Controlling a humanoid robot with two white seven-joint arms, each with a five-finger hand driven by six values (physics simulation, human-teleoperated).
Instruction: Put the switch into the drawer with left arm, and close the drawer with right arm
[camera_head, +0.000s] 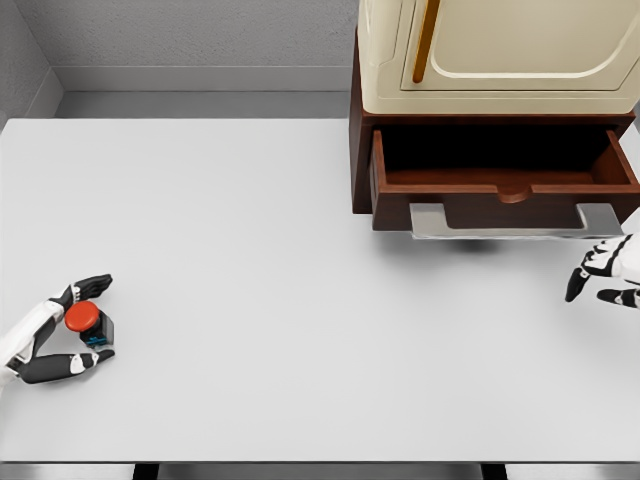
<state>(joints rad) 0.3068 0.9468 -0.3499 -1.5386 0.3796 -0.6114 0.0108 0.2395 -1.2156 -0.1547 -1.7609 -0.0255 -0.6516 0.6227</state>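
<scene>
Switch (88, 322) half-hidden between left hand (62, 330) fingers; right hand (612, 270) cut off.

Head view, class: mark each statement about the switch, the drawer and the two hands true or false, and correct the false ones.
1. The drawer stands open. True.
2. The switch lies inside the drawer. False: it is on the table at the lower left, between the left hand's fingers.
3. The switch has a red top. True.
4. The right hand grips the drawer handle. False: it is below the handle, apart from it, fingers relaxed.
</scene>
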